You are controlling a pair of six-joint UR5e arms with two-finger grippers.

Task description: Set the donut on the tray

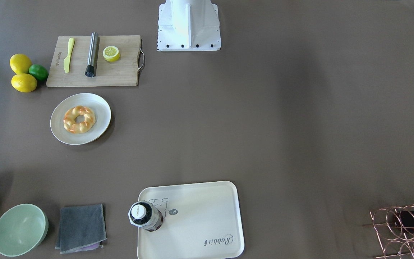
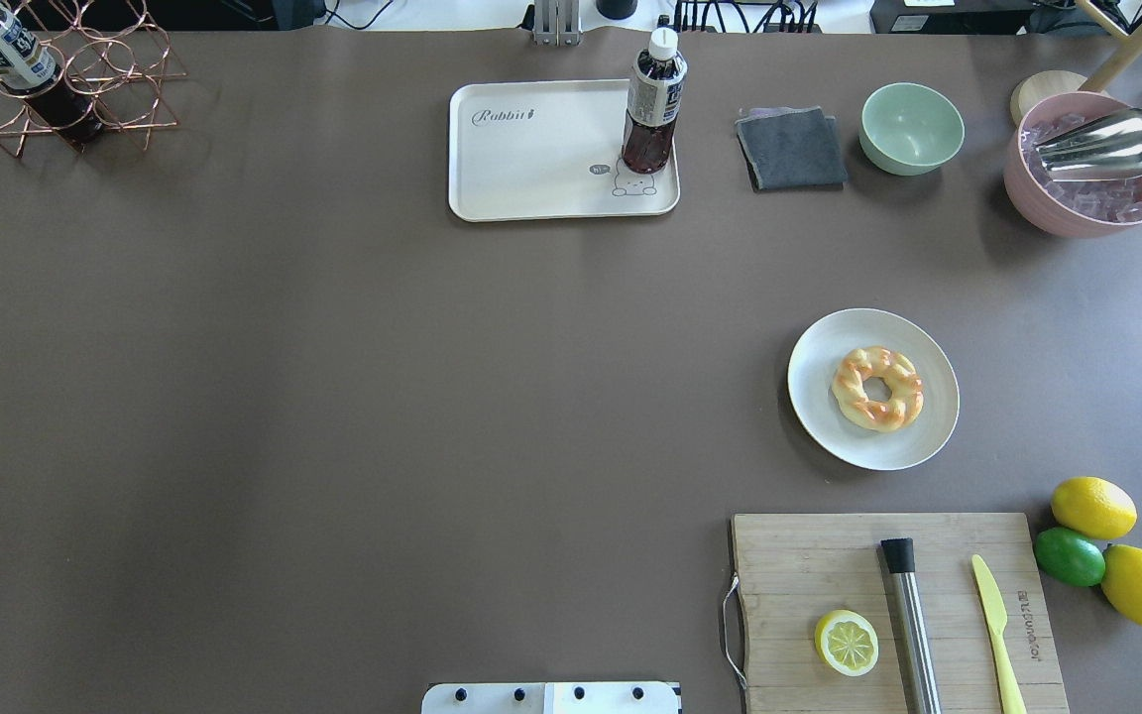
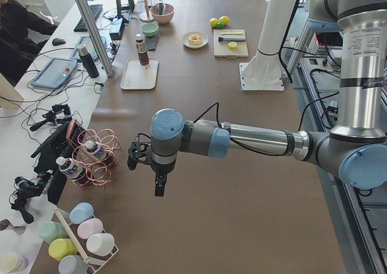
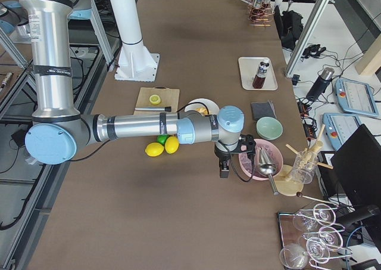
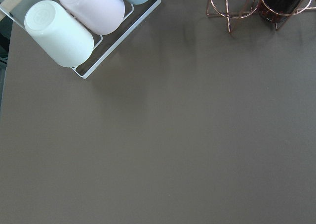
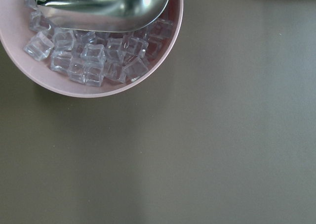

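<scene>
Two side cameras alone catch the left end effector (image 3: 158, 189) and the right end effector (image 4: 224, 171), and both are apart. The donut (image 2: 877, 388) lies on a round plate (image 2: 817, 418), well apart from the tray (image 2: 531, 169), nearer the robot and to its right.

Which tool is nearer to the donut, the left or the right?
Right. The right tool hangs beside the pink ice bowl, at the end where the donut lies; the left tool is by the copper rack at the opposite end.
</scene>
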